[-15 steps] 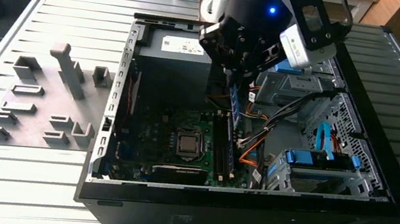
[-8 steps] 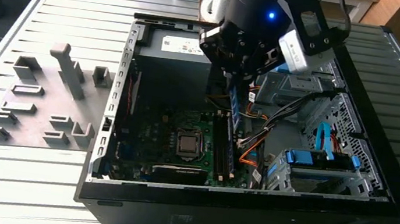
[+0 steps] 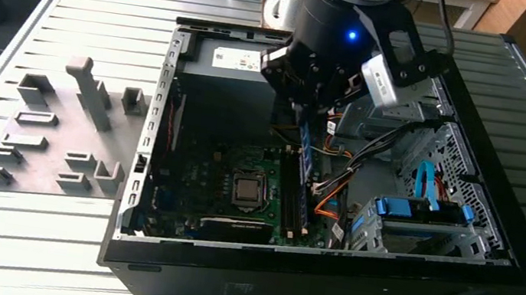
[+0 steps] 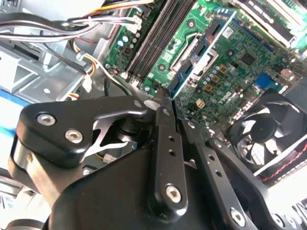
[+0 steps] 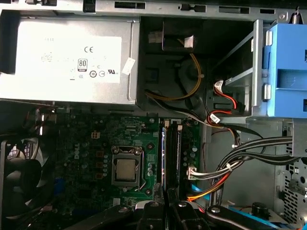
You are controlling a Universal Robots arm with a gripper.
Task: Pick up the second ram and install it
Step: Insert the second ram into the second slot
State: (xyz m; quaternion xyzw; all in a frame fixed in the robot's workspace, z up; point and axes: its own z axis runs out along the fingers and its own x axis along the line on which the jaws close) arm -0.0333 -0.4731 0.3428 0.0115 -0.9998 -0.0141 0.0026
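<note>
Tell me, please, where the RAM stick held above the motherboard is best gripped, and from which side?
Probably its long top edge, pinching the two flat faces and coming straight down from above. The RAM stick hangs from the closed gripper above the memory slots, with cables close beside it, so that edge looks best.

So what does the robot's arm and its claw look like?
The arm is a fat black tube with a silvery part on top and a tiny blue light. A grey box sits on its side. The gripper has flat black metal fingers with shiny round screws.
</note>
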